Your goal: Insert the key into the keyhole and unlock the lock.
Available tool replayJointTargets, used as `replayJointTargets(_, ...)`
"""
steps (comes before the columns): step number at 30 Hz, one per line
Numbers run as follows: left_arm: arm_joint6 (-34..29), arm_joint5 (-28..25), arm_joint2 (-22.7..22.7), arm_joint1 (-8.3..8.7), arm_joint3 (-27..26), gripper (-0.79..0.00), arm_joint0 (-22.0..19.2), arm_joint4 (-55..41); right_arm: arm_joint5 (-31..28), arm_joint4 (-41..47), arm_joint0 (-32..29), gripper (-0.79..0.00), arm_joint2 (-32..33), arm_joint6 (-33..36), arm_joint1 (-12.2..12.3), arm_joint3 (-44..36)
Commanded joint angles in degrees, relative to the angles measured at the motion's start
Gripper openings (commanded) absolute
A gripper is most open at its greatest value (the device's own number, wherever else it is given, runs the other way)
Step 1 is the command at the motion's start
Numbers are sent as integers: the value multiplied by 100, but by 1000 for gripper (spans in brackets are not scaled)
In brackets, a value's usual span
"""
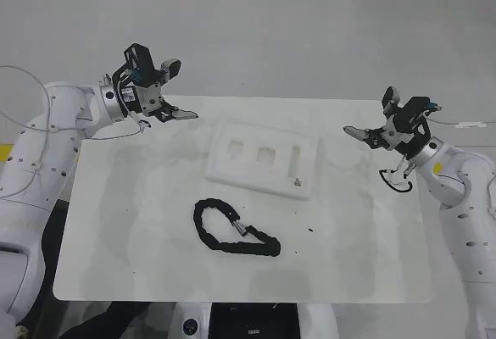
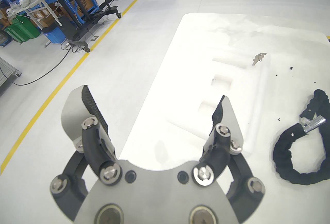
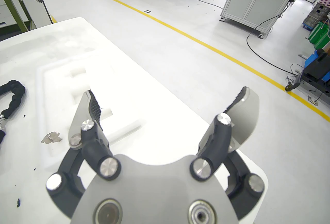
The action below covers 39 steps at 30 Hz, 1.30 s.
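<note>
Right gripper (image 1: 358, 134), spread open and empty, hangs nearer the key (image 1: 298, 180), which lies leftward and nearer on the foam tray (image 1: 231, 169), its long axis seemingly near-to-far.

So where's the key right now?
In the top view the key lies on the white foam tray, at its end toward the right hand, near the chain lock.

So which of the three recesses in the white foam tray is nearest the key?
The narrow, long recess at one end of the tray; the key lies beside it. The other two are squarer and farther off.
</note>
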Motion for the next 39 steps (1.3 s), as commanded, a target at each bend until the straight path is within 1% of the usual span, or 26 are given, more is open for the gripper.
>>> replayJointTargets(1, 0, 0, 0, 0, 0, -1, 0, 0, 0, 0, 0, -1, 0, 0, 0, 0)
replayJointTargets(8, 0, 0, 0, 0, 0, 0, 0, 0, 29, -23, -14, 0, -6, 23, 0, -10)
replayJointTargets(10, 0, 0, 0, 0, 0, 0, 0, 0, 172, -159, -122, 0, -108, 127, -9, -229)
replayJointTargets(13, 0, 0, 0, 0, 0, 0, 0, 0, 85, 59, -231, 0, -199, 260, -20, -386)
replayJointTargets(17, 0, 0, 0, 0, 0, 0, 0, 0, 212, 481, -362, 0, -350, 671, -49, -593)
replayJointTargets(20, 0, 0, 0, 0, 0, 0, 0, 0, 352, 830, -486, 0, -441, 1145, -62, -816)
replayJointTargets(23, 0, 0, 0, 0, 0, 0, 0, 0, 489, 1204, -609, 0, -541, 1782, -65, -1080)
replayJointTargets(29, 0, 0, 0, 0, 0, 0, 0, 0, 1006, 1978, -780, 0, -852, 3509, -68, -1567)
replayJointTargets(31, 0, 0, 0, 0, 0, 0, 0, 0, 1129, 2248, -782, 0, -920, 3869, -71, -1670)
replayJointTargets(34, 0, 0, 0, 0, 0, 0, 0, 0, 1205, 2446, -830, 0, -988, 4206, -64, -1795)
replayJointTargets(39, 0, 0, 0, 0, 0, 0, 0, 0, 1351, 2559, -914, 0, -1003, 4562, -40, -2026)
